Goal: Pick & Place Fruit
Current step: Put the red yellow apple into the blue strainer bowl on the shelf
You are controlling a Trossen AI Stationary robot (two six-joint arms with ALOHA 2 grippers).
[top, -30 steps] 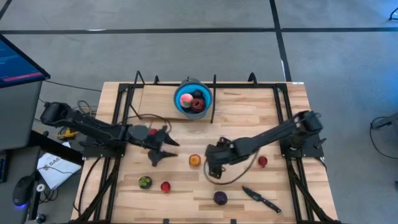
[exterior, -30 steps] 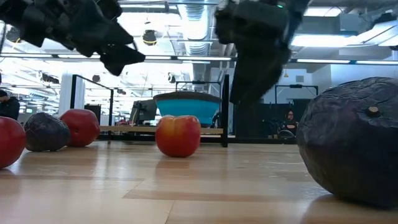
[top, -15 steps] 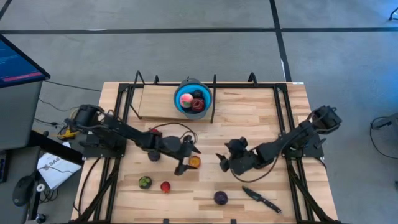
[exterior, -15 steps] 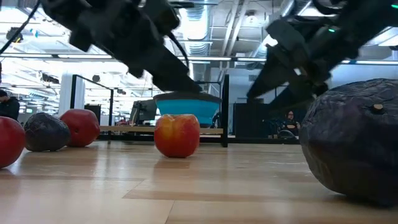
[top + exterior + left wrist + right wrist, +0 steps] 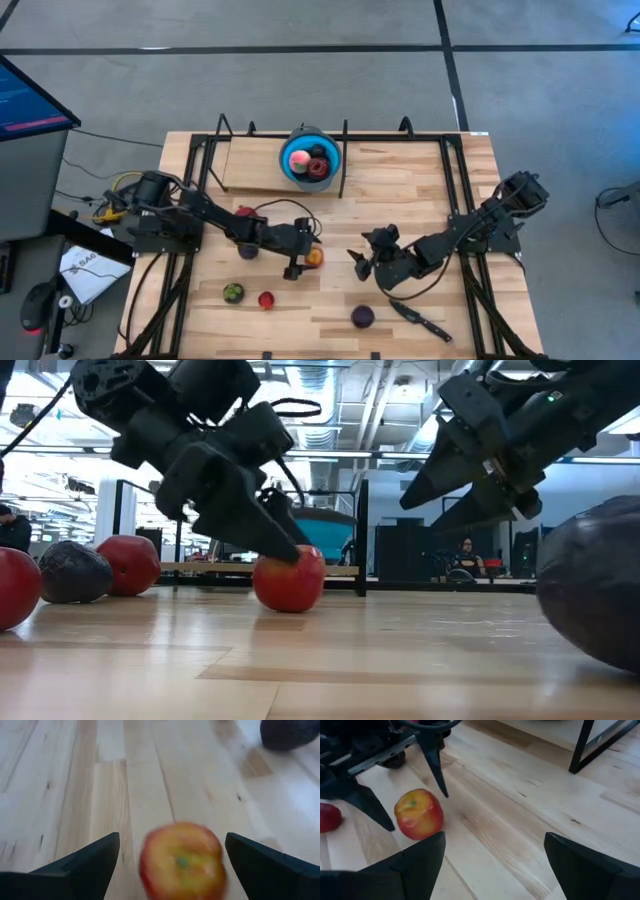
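An orange-red fruit point(image 5: 315, 259) rests on the wooden table near its middle. My left gripper point(image 5: 303, 256) is open, and its two fingers stand on either side of that fruit point(image 5: 182, 860) with gaps showing. My right gripper point(image 5: 358, 264) is open too and holds nothing; it hovers just right of the fruit point(image 5: 419, 813), pointing toward it. A blue bowl point(image 5: 296, 172) at the far edge holds pink, red and dark pieces. Loose fruit lies about: a greenish piece point(image 5: 233, 292), a red one point(image 5: 266, 299), a purple one point(image 5: 362, 316) and a dark one point(image 5: 247, 250).
A black-handled knife point(image 5: 420, 320) lies near the front right, beside the purple fruit point(image 5: 595, 595). Black frame rails run along the table's left, right and far sides. Cables trail over the table behind the left arm and in front of the right one.
My left gripper has gone down and toward the table's right, and now has a finger on each side of the orange-red fruit. My right gripper has drawn back from that fruit toward the right and turned from pointing down to slanting. The purple fruit has shifted slightly rightward.
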